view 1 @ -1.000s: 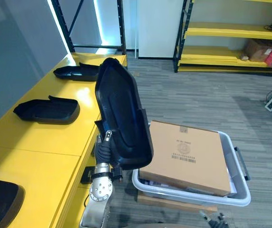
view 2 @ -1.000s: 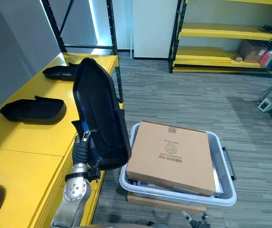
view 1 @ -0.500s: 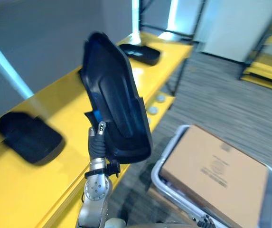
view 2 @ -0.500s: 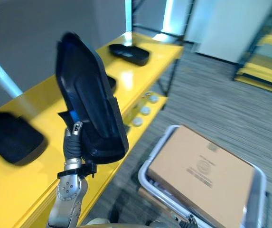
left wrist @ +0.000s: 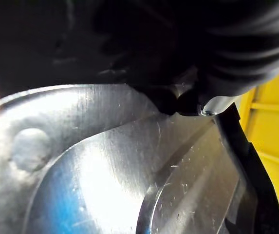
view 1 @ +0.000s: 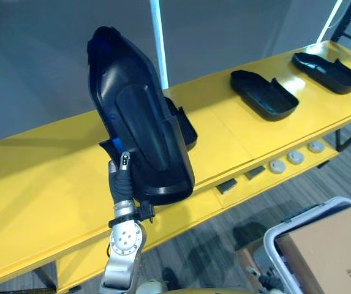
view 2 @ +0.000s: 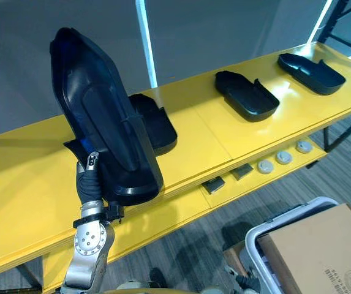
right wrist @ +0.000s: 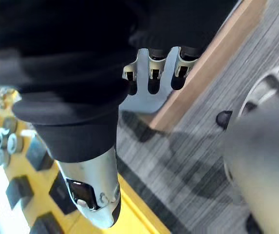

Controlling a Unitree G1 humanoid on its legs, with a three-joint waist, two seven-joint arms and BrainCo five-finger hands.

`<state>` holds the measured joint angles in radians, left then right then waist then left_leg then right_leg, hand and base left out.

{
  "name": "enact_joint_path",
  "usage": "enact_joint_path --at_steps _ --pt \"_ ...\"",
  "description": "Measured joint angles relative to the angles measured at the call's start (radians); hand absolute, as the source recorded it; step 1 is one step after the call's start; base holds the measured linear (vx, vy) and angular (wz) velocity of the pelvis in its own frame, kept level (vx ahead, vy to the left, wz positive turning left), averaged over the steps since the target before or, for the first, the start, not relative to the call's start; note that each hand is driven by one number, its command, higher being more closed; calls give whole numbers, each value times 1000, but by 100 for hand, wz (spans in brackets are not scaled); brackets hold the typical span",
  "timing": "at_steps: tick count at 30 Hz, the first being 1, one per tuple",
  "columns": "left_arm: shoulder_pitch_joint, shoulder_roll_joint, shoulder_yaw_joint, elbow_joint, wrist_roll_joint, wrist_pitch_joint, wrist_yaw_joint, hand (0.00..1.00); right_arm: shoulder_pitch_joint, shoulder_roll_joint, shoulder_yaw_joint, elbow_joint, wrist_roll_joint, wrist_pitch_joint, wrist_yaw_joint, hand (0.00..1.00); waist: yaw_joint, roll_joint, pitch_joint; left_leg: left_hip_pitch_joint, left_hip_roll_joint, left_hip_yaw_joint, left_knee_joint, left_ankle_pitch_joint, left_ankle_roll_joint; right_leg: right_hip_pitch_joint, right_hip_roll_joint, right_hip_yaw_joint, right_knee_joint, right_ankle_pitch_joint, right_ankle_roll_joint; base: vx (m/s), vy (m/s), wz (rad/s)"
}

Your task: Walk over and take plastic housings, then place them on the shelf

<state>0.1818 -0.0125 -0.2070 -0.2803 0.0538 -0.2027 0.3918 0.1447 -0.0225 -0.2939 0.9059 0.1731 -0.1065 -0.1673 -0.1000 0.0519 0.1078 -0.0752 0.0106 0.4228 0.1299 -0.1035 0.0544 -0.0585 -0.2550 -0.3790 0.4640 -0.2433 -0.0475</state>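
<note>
Low over the floor, the right hand (right wrist: 151,68) is seen with fingers relaxed, nothing held. The black housing (view 1: 141,128) is gripped upright by the left hand (view 1: 122,179) above the yellow shelf (view 1: 40,184); further housings (view 1: 264,95) are laid beyond.

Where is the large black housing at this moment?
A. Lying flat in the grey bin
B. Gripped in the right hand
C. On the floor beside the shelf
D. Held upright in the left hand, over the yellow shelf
D: the left hand grips the black housing at its lower end, and it stands upright over the yellow shelf. The grey bin holds a cardboard box.
</note>
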Motion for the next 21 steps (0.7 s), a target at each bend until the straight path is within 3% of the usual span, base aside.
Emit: enact_joint_path --at_steps 1,3,4,7,8,11,14,21 --pt "-12 5 -2 27 5 0 0 100 4 -1 0 -10 0 0 0 0 0 -7 3 7 -13 -29 -30 17 -7 -42 82 177 -9 -28 21 -6 48 75" --pt "-15 8 -9 52 8 1 1 100 31 1 12 -17 1 2 -1 0 -6 -26 13 10 -42 -89 -57 47 3 -89 170 370 -5 -42 35 -2 5 105" --pt "-12 8 -19 62 9 4 1 100 69 8 29 -28 5 7 -2 0 -9 -43 23 14 -66 -122 -58 46 4 -95 185 430 8 -49 56 39 -44 136" --pt "3 3 -24 63 9 9 1 100 133 18 45 -66 14 23 -2 0 6 -69 25 16 -91 -119 -38 37 17 -87 145 409 -37 -22 104 88 -71 97" --pt "7 0 -23 62 10 10 1 100 138 18 51 -71 13 25 -2 0 5 -65 24 17 -86 -119 -29 33 17 -76 146 400 -48 -17 110 131 -100 67" --pt "32 -7 -26 58 9 10 -20 100 139 9 80 -114 13 25 -1 0 10 -53 12 19 -43 -75 -7 17 3 -35 156 351 -117 8 101 104 -94 15" --pt "37 -7 -29 58 8 12 -55 100 136 19 104 -147 13 17 0 0 19 -64 1 20 -14 -63 -4 5 -11 7 179 341 -185 48 89 101 -96 -13" --pt "39 -18 -43 61 6 25 -88 100 162 38 99 -147 11 14 0 0 26 -81 -32 57 -11 -65 -1 8 -14 80 182 310 -244 53 87 160 -35 7"
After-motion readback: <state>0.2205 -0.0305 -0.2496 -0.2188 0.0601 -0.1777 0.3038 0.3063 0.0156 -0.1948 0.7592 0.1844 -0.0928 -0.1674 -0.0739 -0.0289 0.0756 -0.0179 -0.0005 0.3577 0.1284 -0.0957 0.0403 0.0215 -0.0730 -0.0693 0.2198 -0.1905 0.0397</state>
